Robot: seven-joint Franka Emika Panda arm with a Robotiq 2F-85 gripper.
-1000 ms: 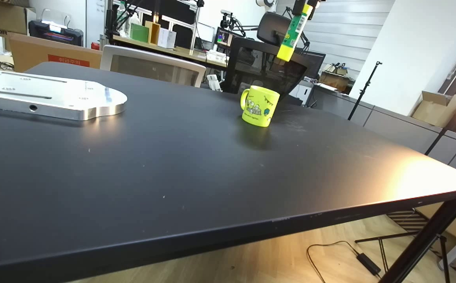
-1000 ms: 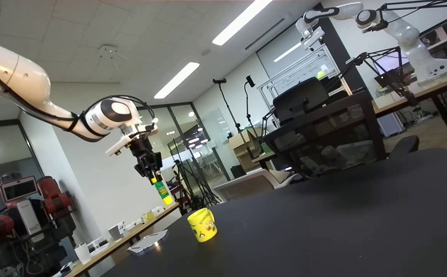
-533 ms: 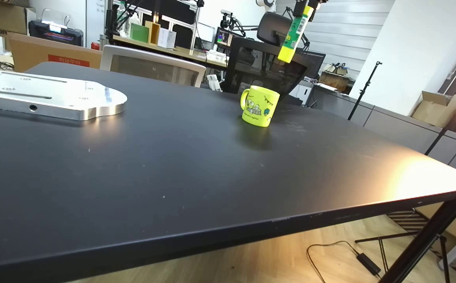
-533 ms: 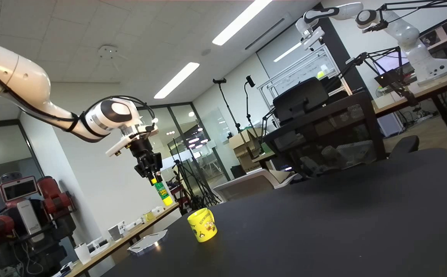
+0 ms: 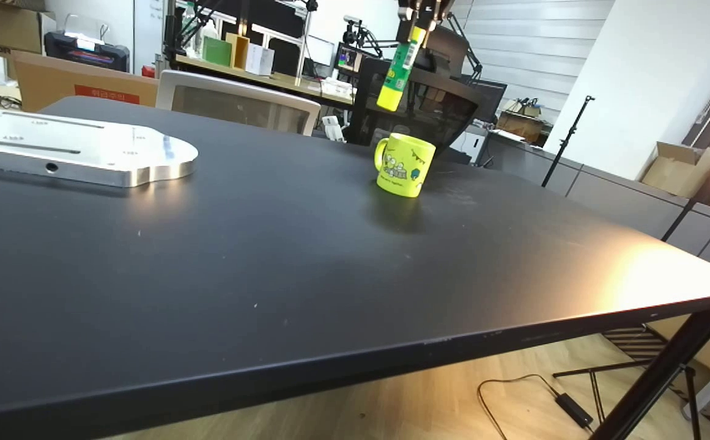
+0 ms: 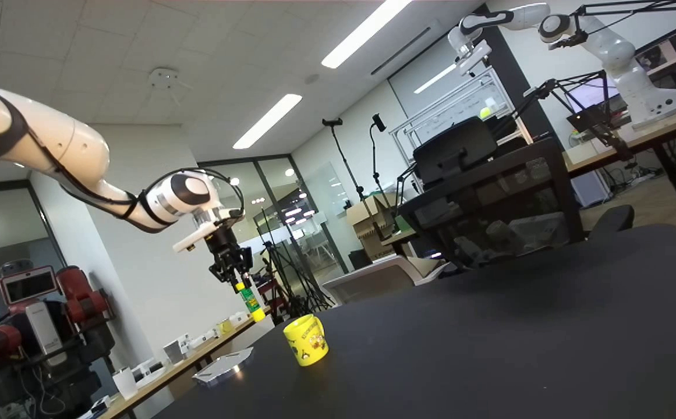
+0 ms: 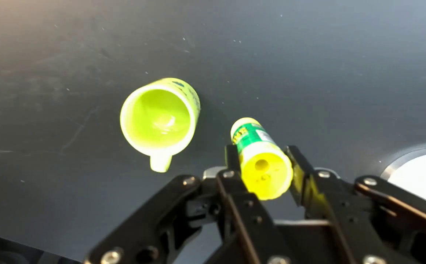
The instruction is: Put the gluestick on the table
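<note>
The gripper [image 7: 263, 152] is clamped on the glue [image 5: 402, 69], its fingers [image 7: 298, 161] pressing either side of the upper end. The glue hangs down from the fingertips, green label midway, yellow lower end in the air above the table [image 5: 281, 256]. In the wrist view its other yellow end, marked by a round hole, sits between the fingers.

Below the gripper, and near it on the left in the wrist view, the mug [image 7: 157, 121] stands upright on the table. Dark tabletop shows between mug and glue, which are apart. Its mouth faces up, and its handle points toward the gripper's side of that view.

To the gripper's right there, farther out than the mug, part of the metal plate [image 7: 422, 179] lies on the table. In an exterior view the arm [image 6: 84, 148] slopes down to the gripper from the upper left. Behind the gripper in an exterior view, a black chair [image 5: 446, 116] stands past the table's edge.
</note>
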